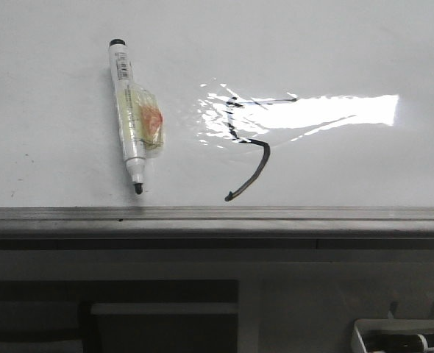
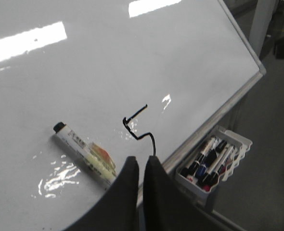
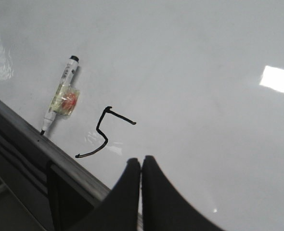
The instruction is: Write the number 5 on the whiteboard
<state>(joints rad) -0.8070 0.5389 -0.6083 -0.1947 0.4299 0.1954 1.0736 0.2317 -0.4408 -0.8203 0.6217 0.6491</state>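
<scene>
The number 5 (image 1: 248,145) is drawn in thin black strokes on the whiteboard (image 1: 349,51), partly under a bright glare. It also shows in the left wrist view (image 2: 139,126) and the right wrist view (image 3: 103,132). A white marker pen (image 1: 131,118) with a patch of clear tape lies uncapped on the board left of the 5, tip toward the frame edge; it shows in both wrist views (image 2: 84,155) (image 3: 60,101). My left gripper (image 2: 141,160) is shut and empty above the board's near edge. My right gripper (image 3: 141,161) is shut and empty. Neither gripper shows in the front view.
The board's grey metal frame edge (image 1: 217,215) runs along the front. A white tray (image 2: 214,163) with several markers hangs below the edge at the right; its corner shows in the front view (image 1: 401,334). Grey cabinet fronts (image 1: 165,316) lie below.
</scene>
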